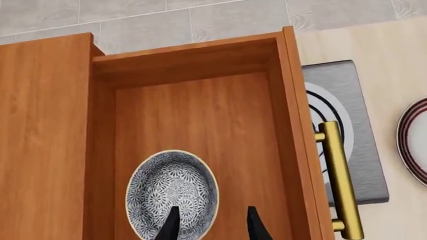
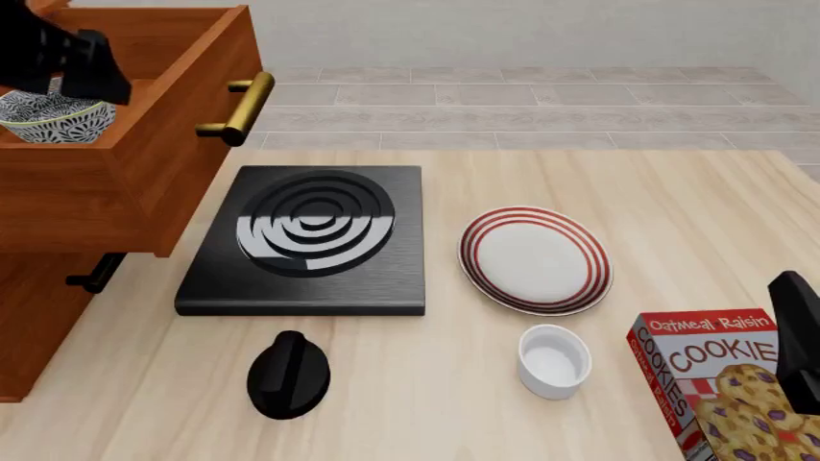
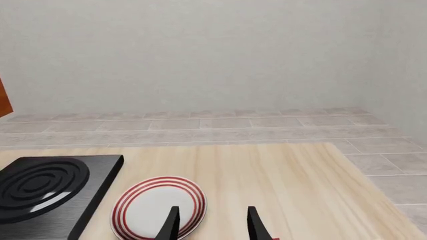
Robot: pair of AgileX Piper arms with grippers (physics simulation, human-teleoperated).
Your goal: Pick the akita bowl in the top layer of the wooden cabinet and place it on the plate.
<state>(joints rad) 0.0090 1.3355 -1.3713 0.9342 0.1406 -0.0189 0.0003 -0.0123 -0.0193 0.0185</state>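
Observation:
The top layer (image 2: 154, 163) of the wooden cabinet (image 2: 38, 317) is pulled out. Inside it sits the akita bowl (image 1: 172, 192), patterned black and white, also visible at the drawer's left in the front view (image 2: 49, 120). My left gripper (image 1: 212, 227) hangs open just above the bowl's rim, one fingertip (image 1: 170, 225) over the bowl's inside and the other outside the rim over the drawer floor. The plate (image 2: 536, 257), white with red rings, lies on the table right of the stove. My right gripper (image 3: 212, 227) is open and empty, low at the table's right, to the right of the plate (image 3: 157, 207).
A black square stove (image 2: 307, 240) lies below the drawer's brass handle (image 2: 237, 108). A black round object (image 2: 288, 375), a white cup (image 2: 554, 360) and a cookie box (image 2: 711, 389) stand near the front edge. My right arm (image 2: 801, 331) is beside the box.

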